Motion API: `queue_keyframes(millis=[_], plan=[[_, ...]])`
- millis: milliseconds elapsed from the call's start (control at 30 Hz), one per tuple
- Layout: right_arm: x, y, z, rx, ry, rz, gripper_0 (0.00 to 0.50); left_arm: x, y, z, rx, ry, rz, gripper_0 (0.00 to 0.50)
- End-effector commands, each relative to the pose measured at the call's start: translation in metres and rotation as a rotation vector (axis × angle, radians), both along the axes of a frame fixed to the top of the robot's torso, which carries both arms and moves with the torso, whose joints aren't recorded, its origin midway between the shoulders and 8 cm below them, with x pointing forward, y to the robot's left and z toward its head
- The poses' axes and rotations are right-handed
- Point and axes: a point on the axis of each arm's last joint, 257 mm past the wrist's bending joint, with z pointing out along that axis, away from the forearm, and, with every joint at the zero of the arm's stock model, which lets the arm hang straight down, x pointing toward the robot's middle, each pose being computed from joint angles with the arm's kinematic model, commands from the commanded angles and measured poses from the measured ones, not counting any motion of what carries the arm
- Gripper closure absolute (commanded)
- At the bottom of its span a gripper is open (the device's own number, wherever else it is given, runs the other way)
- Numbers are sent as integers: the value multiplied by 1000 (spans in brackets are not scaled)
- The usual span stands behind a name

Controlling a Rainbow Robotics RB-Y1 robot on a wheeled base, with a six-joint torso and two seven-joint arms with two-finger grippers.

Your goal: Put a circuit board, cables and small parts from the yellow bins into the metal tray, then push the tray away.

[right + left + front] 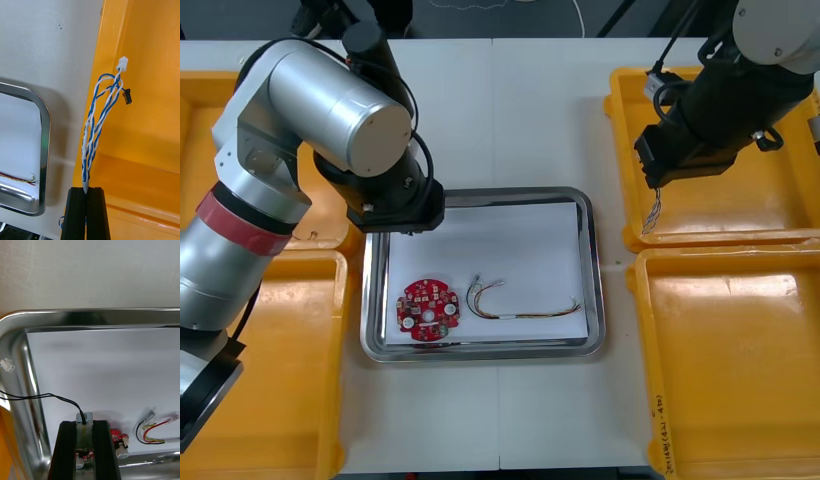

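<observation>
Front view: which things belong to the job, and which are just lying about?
Job: yellow bins; metal tray, circuit board and red and yellow cable in it; small metal part with black wires in left gripper over tray; blue and white cable in right gripper over a bin.
Idle: table.

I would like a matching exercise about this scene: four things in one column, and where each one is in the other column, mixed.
1 circuit board
2 red and yellow cable
3 blue and white cable
4 small metal part with black wires

a in the right gripper
b in the left gripper
c in the metal tray, right of the board
d in the metal tray, near left corner

Pairs: 1-d, 2-c, 3-a, 4-b.
</observation>
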Motion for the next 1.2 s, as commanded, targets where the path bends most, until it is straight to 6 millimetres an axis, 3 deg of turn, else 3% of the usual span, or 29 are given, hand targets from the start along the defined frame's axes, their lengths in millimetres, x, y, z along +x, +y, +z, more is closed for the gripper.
queue_keyframes(millis=[33, 933, 1200], plan=[[-4, 10, 1, -17, -14, 57, 500, 3, -23, -14, -18, -6, -32, 500], [-6, 14, 1, -10, -9, 65, 500, -6, -13, -62, 44, 48, -36, 500], [-7, 15, 1, -4, -6, 64, 500, -3, -13, -65, 40, 32, -38, 495]])
